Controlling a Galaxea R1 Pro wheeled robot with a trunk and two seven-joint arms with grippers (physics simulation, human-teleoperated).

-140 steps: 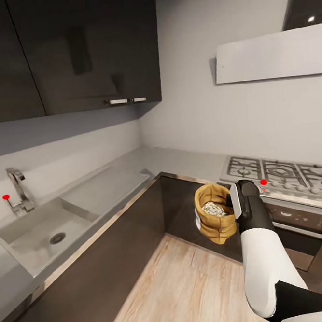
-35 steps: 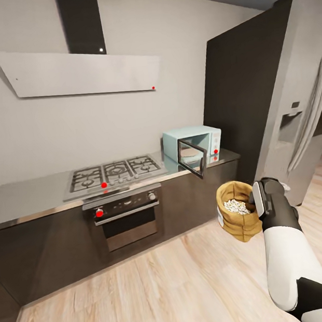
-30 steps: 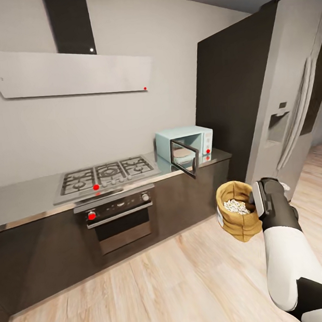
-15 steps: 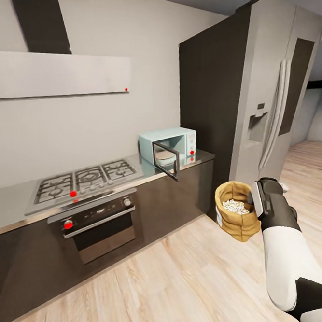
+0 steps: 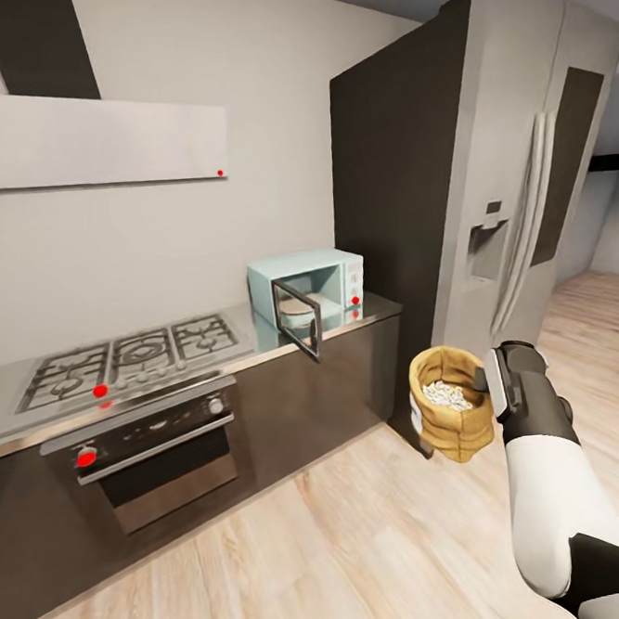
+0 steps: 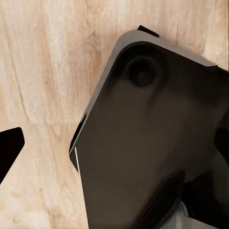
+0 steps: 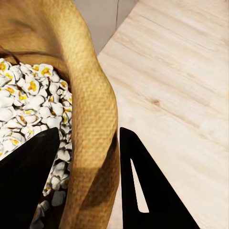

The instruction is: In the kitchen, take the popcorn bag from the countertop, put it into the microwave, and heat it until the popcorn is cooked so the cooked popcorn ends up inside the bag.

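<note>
Right end effector [image 5: 490, 381] pinches the rim of the popcorn bag [image 5: 451, 416], one finger inside on the popcorn [image 7: 28, 100], held above the wood floor [image 5: 365, 538]. Microwave [image 5: 319, 284] on the surface [image 5: 370, 311], door open. Left end effector: state cannot be told.

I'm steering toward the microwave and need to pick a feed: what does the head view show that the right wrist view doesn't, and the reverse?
Head view alone: the microwave, door open, on the countertop, the stove and the fridge.

Right wrist view alone: the grip up close, with one finger inside the rim on the popcorn and the other outside the burlap wall.

Both: the popcorn bag held in the right gripper above the wooden floor.
</note>
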